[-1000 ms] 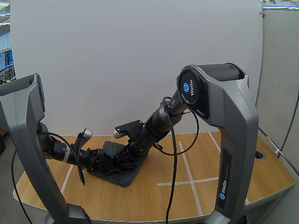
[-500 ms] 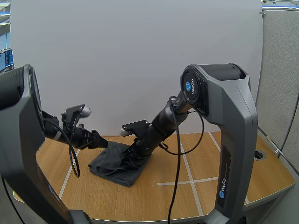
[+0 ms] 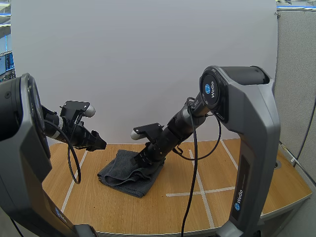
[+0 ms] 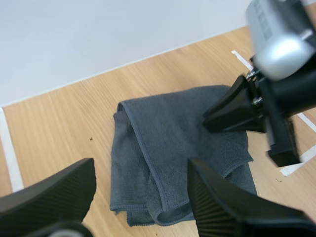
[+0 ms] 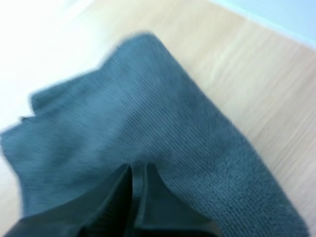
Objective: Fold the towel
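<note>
Pinning the fold
Right hand (image 3: pixel 139 159), clenched, presses towel (image 3: pixel 123 175) to bench (image 3: pixel 212 163), likely setting the crease; left hand (image 3: pixel 98 143) hangs released.

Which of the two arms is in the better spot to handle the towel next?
Probably the right. The right gripper sits on the grey towel with its fingers together, while the left gripper hangs open above the table, off to the towel's side.
</note>
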Action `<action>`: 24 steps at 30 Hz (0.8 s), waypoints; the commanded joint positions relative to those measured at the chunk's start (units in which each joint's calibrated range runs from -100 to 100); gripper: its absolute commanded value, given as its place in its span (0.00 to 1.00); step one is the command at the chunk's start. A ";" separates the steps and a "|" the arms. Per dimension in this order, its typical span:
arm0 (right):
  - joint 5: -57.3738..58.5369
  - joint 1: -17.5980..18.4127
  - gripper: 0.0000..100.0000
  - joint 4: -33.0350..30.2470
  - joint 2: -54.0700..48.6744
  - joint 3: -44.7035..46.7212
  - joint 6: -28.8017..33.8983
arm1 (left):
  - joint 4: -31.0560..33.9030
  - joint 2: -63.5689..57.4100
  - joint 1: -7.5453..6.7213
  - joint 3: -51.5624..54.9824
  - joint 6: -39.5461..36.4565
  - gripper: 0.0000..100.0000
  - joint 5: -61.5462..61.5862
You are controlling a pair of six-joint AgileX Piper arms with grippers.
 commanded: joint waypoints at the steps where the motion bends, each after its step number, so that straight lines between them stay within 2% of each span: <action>1: 9.13 -0.84 0.15 -3.65 -10.21 0.41 2.53 | 0.94 5.46 -0.12 -0.26 -0.01 0.86 0.53; 5: 15.34 -2.56 0.15 -6.77 -18.86 1.79 5.35 | 0.82 11.44 -0.19 -0.80 0.36 0.86 0.35; 8: 19.58 -3.85 0.15 -9.43 -25.53 3.50 6.71 | 0.82 16.75 -0.98 -2.49 0.44 0.86 0.54; 15: 28.36 -4.34 0.15 -18.21 -41.15 8.25 12.18 | -0.53 25.17 -4.39 -7.52 -0.44 0.86 0.54; 19: 32.72 -4.34 0.15 -21.66 -48.33 9.70 14.84 | -0.99 28.61 -5.82 -9.74 -1.89 0.86 0.34; 24: 34.46 -4.34 0.15 -25.55 -55.69 9.84 16.71 | -1.86 32.86 -6.06 -10.70 -2.21 0.86 -1.39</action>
